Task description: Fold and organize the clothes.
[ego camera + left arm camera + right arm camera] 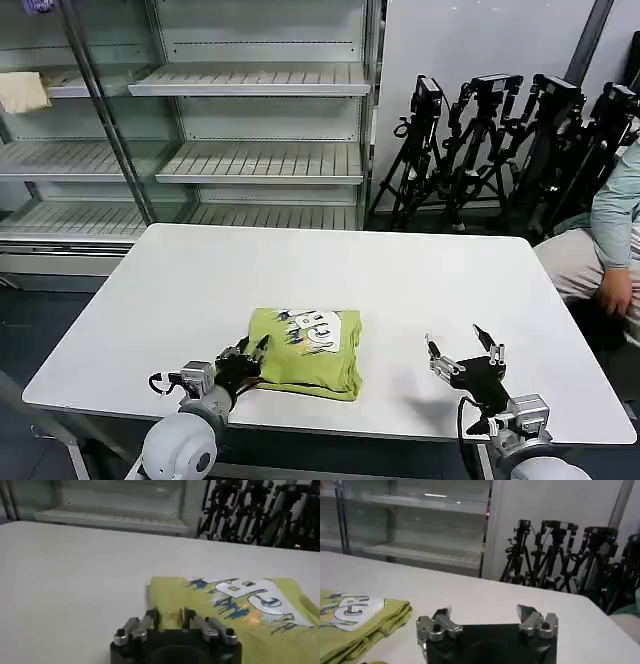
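Note:
The clothes [308, 352] are one lime-green T-shirt, folded into a neat square with its white-and-dark print facing up, lying near the front of the white table [400, 280]. My left gripper [250, 352] is at the shirt's near-left corner. Its fingers are shut there on the shirt's left edge, and the green fabric [235, 605] is pinched between them at my left gripper [169, 617]. My right gripper [463, 345] is held wide open above bare table to the right of the shirt [355, 622]. Nothing lies between the jaws of this right gripper [485, 614].
Metal shelving [250, 120] stands behind the table, with a pale cream cloth [22, 92] on an upper left shelf. Black tripods [500, 150] lean against the wall at back right. A seated person [605, 250] is at the table's right edge.

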{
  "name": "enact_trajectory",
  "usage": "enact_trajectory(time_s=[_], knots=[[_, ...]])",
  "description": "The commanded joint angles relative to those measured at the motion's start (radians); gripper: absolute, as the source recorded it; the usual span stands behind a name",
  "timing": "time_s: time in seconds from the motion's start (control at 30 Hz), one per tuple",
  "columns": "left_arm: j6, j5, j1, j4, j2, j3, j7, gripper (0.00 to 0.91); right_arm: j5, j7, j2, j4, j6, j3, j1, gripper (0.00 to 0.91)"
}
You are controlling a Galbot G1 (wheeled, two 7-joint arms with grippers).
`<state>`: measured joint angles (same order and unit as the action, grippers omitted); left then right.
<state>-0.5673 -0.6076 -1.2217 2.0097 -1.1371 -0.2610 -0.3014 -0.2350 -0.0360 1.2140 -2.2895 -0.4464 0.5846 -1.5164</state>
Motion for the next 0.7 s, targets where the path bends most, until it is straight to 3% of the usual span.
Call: enact_trajectory(time_s=[0.03, 0.2, 0.47, 0.6, 0.7], knots=[[-0.009, 0.072, -0.010, -0.003, 0.006, -0.015, 0.044, 0.010, 0.002, -0.003, 0.001, -0.003, -0.003, -0.003, 0.003, 0.907], [-0.009, 0.147, -0.009, -0.005, 0.029, -0.171, 0.129, 0.000, 0.001, -0.002, 0.001, -0.008, -0.004, -0.003, 0.007, 0.907], [-0.009, 0.147, -0.080, -0.059, 0.333, -0.622, 0.287, 0.000, -0.010, 0.002, -0.012, -0.007, 0.008, 0.007, 0.007, 0.907], [-0.010, 0.149, -0.145, -0.051, 0.447, -0.766, 0.327, 0.000, -0.008, 0.003, 0.000, 0.005, 0.018, -0.005, 0.014, 0.907], [-0.011, 0.154, -0.197, 0.027, 0.486, -0.785, 0.334, 0.000, -0.005, 0.004, 0.008, 0.010, 0.025, -0.016, 0.015, 0.907]])
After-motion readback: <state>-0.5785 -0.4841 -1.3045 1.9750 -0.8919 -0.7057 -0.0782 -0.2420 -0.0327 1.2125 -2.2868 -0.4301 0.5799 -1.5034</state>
